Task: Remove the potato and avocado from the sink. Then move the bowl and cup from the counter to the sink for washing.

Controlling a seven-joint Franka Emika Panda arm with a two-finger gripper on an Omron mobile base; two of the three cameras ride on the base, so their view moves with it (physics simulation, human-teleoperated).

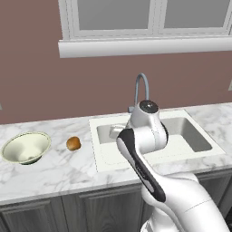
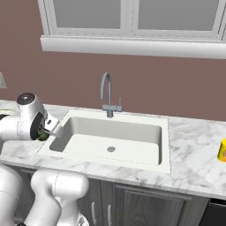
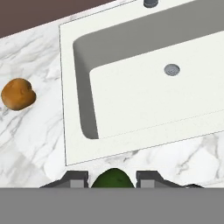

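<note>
My gripper (image 3: 112,180) is shut on the dark green avocado (image 3: 112,178), which sits between the two fingertips. It hangs above the counter (image 3: 35,140) near the left front corner of the white sink (image 3: 144,103). From the right base view the gripper (image 2: 47,130) and a sliver of the avocado (image 2: 43,136) hover just left of the sink (image 2: 115,148). The orange-brown potato (image 1: 73,143) lies on the counter left of the basin, also seen as the potato (image 3: 18,94). Further left stands the pale bowl (image 1: 26,147). The yellow cup (image 2: 223,150) sits on the counter at far right.
A grey gooseneck faucet (image 2: 106,95) rises behind the basin, with a small drain (image 2: 111,149) in its floor. A brown wall and a window sill (image 1: 145,45) run behind the counter. Dark cabinet doors (image 2: 132,207) lie below.
</note>
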